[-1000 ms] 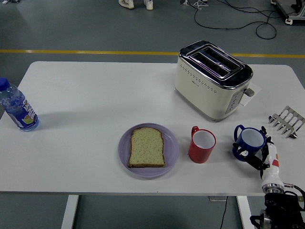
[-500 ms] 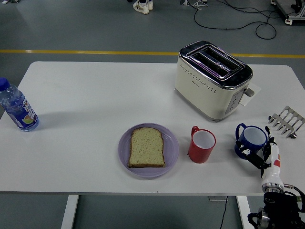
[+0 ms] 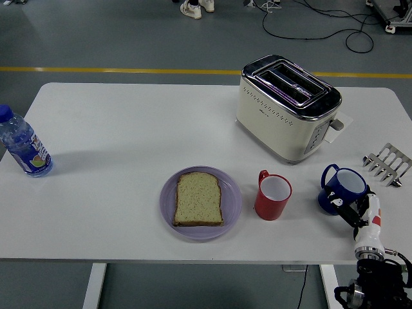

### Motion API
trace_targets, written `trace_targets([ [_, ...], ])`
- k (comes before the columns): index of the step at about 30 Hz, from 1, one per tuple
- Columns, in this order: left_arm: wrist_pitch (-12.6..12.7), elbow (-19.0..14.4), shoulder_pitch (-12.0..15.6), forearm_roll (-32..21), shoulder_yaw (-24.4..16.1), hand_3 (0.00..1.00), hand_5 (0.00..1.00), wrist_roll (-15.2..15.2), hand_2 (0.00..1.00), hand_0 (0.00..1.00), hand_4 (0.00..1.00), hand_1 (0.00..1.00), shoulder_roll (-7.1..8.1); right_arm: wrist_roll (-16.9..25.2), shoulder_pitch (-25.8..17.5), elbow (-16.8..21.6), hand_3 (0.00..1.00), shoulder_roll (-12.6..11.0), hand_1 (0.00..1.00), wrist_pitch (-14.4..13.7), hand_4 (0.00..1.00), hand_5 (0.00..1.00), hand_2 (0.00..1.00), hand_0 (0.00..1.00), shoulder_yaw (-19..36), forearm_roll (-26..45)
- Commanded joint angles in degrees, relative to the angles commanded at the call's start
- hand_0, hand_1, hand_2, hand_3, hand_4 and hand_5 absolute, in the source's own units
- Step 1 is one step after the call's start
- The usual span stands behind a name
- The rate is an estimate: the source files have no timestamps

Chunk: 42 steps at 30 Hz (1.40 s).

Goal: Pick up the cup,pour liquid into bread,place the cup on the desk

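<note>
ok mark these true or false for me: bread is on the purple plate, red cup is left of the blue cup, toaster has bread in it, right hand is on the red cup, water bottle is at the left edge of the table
1. The bread lies on the purple plate. True.
2. The red cup stands left of the blue cup. True.
3. The toaster has bread in it. False: no bread shows in its slots.
4. The right hand is on the red cup. False: it is at the blue cup near the table's right edge, fingers around its near side; the red cup stands alone.
5. The water bottle stands at the left edge of the table. True.
</note>
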Motion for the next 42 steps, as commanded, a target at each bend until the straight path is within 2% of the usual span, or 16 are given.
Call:
trace_targets([
  [1, 0.00, 0.01, 0.05, -0.04, 0.00, 0.529, 0.767, 0.00, 0.638, 0.647, 0.295, 0.642, 0.00, 0.22, -0.07, 0.19, 0.569, -0.03, 0.513, -0.13, 0.862, 0.066, 0.620, 0.631, 0.22, 0.01],
  [2, -0.01, 0.03, 0.10, -0.03, 0.01, 0.529, 0.763, 0.00, 0.638, 0.647, 0.293, 0.642, 0.00, 0.35, -0.19, 0.53, 0.531, -0.10, 0.475, -0.37, 0.793, 0.002, 0.581, 0.566, 0.68, -0.13],
  [7, -0.01, 0.05, 0.27, 0.04, 0.09, 0.529, 0.763, 0.01, 0.638, 0.647, 0.293, 0.642, 0.00, 0.35, -0.73, 2.17, 0.531, -0.68, 0.475, -1.69, 0.793, 0.002, 0.581, 0.566, 2.13, -0.91],
  [8, -0.02, 0.05, 0.29, 0.04, 0.11, 0.529, 0.761, 0.01, 0.638, 0.647, 0.292, 0.642, 0.00, 0.35, -0.85, 2.57, 0.502, -0.82, 0.447, -1.95, 0.688, 0.002, 0.549, 0.485, 2.44, -1.08],
  [10, -0.04, 0.06, 0.31, 0.05, 0.13, 0.529, 0.761, 0.02, 0.638, 0.647, 0.292, 0.642, 0.00, 0.35, -1.04, 3.26, 0.502, -1.07, 0.447, -2.39, 0.688, 0.002, 0.549, 0.485, 2.99, -1.38],
  [13, -0.05, 0.07, 0.43, 0.20, 0.02, 0.529, 0.761, 0.03, 0.638, 0.647, 0.292, 0.642, 0.05, 0.35, -2.02, 6.54, 0.502, -2.35, 0.447, -2.99, 0.688, 0.002, 0.549, 0.485, 5.03, -2.89],
  [14, -0.05, 0.08, 0.44, 0.22, 0.02, 0.529, 0.757, 0.03, 0.638, 0.647, 0.292, 0.642, 0.05, 0.35, -2.11, 6.95, 0.477, -2.49, 0.437, -3.04, 0.691, 0.002, 0.521, 0.546, 5.22, -3.04],
  [18, -0.05, 0.10, 0.57, 0.32, 0.05, 0.529, 0.757, 0.03, 0.638, 0.647, 0.292, 0.642, 0.13, -0.98, -3.34, 11.34, 0.477, -4.06, 0.437, -3.27, 0.691, 0.002, 0.521, 0.546, 7.48, -4.83],
  [19, -0.04, 0.11, 0.61, 0.34, 0.07, 0.529, 0.757, 0.03, 0.638, 0.647, 0.292, 0.642, 0.14, -2.14, -3.79, 13.00, 0.477, -4.60, 0.437, -3.30, 0.691, 0.002, 0.521, 0.546, 8.27, -5.78],
  [20, -0.04, 0.11, 0.65, 0.40, 0.05, 0.529, 0.757, 0.03, 0.638, 0.647, 0.291, 0.642, 0.17, -3.73, -4.28, 14.89, 0.473, -5.23, 0.407, -3.27, 0.712, 0.002, 0.502, 0.504, 9.22, -7.22],
  [24, -0.04, 0.14, 0.74, 0.52, 0.08, 0.529, 0.757, 0.04, 0.638, 0.647, 0.291, 0.642, 0.25, -9.49, -5.32, 20.81, 0.473, -6.93, 0.407, -3.94, 0.712, 0.002, 0.502, 0.504, 11.82, -12.29],
  [27, -0.04, 0.15, 0.78, 0.59, 0.12, 0.529, 0.759, 0.04, 0.638, 0.647, 0.291, 0.642, 0.30, -12.59, -5.70, 23.95, 0.481, -7.81, 0.394, -4.36, 0.737, 0.002, 0.500, 0.475, 13.20, -15.06],
  [33, -0.05, 0.10, 0.54, 0.87, -0.23, 0.529, 0.760, 0.05, 0.638, 0.647, 0.293, 0.643, 0.47, -26.39, -5.79, 35.62, 0.498, -10.65, 0.399, -4.77, 0.748, 0.002, 0.512, 0.480, 16.26, -25.62],
  [38, -0.03, 0.04, 0.22, 1.10, -0.98, 0.529, 0.760, 0.03, 0.638, 0.648, 0.294, 0.643, 0.53, -38.23, -5.18, 41.67, 0.501, -12.03, 0.397, -5.08, 0.754, 0.002, 0.510, 0.464, 16.10, -30.25],
  [40, -0.02, 0.04, 0.06, 1.20, -1.22, 0.529, 0.760, 0.03, 0.638, 0.648, 0.294, 0.643, 0.53, -42.91, -4.45, 44.26, 0.501, -12.69, 0.397, -3.47, 0.754, 0.002, 0.510, 0.464, 15.40, -31.29],
  [42, -0.02, 0.04, 0.00, 1.22, -1.28, 0.529, 0.760, 0.03, 0.638, 0.648, 0.294, 0.643, 0.53, -45.34, -3.94, 45.49, 0.501, -13.07, 0.397, -2.38, 0.754, 0.002, 0.510, 0.464, 14.75, -31.93],
])
